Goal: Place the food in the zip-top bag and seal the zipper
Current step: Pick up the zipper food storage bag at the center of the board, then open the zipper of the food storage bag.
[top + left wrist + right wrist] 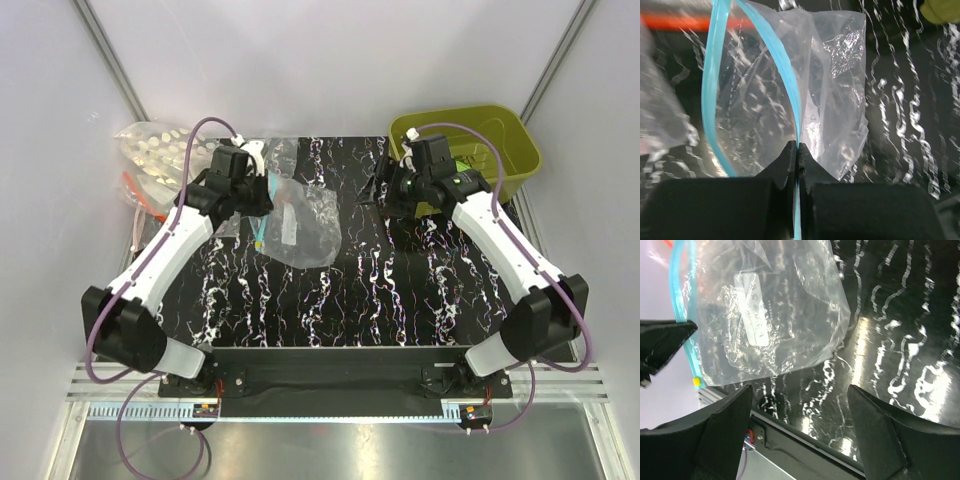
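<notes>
Your left gripper was clamped tight on the zipper of the one zip-top bag, lower centre; your right gripper gaped wide, empty.

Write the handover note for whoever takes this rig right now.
Left gripper: shut on the zipper partway along the mouth; the mouth stands open.
Right gripper: open, empty, near the green bin.
Zip-top bag: hanging from the left gripper, holding only a white label.
Food: not clearly visible; none in the bag.
Done: mouth is open.
Left: load the food, seal the zipper.
</notes>
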Available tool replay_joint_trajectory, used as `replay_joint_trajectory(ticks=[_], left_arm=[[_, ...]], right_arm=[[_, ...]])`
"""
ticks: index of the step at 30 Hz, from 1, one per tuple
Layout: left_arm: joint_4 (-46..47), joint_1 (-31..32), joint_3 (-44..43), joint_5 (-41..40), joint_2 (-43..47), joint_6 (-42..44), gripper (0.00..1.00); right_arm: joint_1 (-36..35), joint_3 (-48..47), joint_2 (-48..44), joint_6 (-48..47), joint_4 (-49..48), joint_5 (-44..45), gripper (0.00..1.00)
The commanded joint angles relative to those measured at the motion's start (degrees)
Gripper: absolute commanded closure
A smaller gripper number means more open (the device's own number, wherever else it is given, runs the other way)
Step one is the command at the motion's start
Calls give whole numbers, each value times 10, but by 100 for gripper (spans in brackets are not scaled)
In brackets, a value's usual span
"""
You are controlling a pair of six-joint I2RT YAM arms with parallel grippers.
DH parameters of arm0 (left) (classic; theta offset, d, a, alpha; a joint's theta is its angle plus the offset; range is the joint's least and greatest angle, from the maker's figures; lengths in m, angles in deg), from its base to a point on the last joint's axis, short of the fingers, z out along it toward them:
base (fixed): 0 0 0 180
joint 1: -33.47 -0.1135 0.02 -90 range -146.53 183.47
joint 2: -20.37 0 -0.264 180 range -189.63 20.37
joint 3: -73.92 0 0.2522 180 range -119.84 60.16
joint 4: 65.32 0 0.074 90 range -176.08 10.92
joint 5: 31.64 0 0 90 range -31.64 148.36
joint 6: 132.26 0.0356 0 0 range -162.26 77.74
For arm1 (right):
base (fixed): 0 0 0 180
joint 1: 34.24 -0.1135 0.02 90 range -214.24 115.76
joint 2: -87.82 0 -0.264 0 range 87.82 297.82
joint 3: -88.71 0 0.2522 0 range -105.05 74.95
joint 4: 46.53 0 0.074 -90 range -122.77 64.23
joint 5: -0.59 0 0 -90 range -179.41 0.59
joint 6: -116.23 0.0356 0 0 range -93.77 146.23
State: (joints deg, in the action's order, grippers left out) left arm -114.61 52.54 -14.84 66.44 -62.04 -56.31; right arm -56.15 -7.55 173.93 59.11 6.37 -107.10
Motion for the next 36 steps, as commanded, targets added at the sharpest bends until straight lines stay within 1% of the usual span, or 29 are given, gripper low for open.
replay_joint_trajectory(ticks=[1, 3, 5, 6, 8, 9, 12, 14, 17, 20, 23, 27, 30, 32, 36], left_arm=[[-15, 55, -38, -178, 34, 25, 100], [-22, 81, -47, -243, 35, 39, 100], [-28, 113, -54, -275, 31, 52, 100], [-31, 134, -56, -305, 30, 54, 100], [-34, 156, -59, -328, 23, 65, 100], [-33, 179, -60, -349, 19, 69, 100], [-30, 213, -59, -367, 8, 78, 100], [-23, 225, -59, -370, -2, 81, 100], [-8, 243, -58, -356, -3, 79, 100], [12, 250, -57, -325, 5, 69, 100], [33, 254, -60, -300, 10, 62, 100], [60, 254, -64, -242, 17, 68, 100], [60, 255, -79, -198, 15, 71, 100], [58, 254, -86, -192, 11, 64, 100], [72, 254, -93, -161, 7, 67, 100]], right_arm=[[-11, -64, 21, 13, -1, -34, 17], [-13, -72, 28, 20, -4, -43, 18], [-16, -74, 35, 24, -12, -52, 21], [-15, -75, 36, 29, -19, -60, 21], [-16, -68, 37, 32, -29, -73, 22], [-17, -66, 36, 33, -42, -90, 25], [-16, -61, 38, 32, -57, -109, 26], [-19, -59, 37, 30, -66, -120, 28], [-18, -67, 42, 23, -75, -133, 29], [-18, -81, 56, 21, -71, -154, 30], [-18, -87, 65, 22, -74, -168, 33], [-20, -92, 71, 33, -84, -179, 34], [-23, -98, 68, 50, -87, -176, 34], [-24, -105, 66, 58, -89, -168, 34], [-29, -124, 76, 64, -57, -126, 33]])
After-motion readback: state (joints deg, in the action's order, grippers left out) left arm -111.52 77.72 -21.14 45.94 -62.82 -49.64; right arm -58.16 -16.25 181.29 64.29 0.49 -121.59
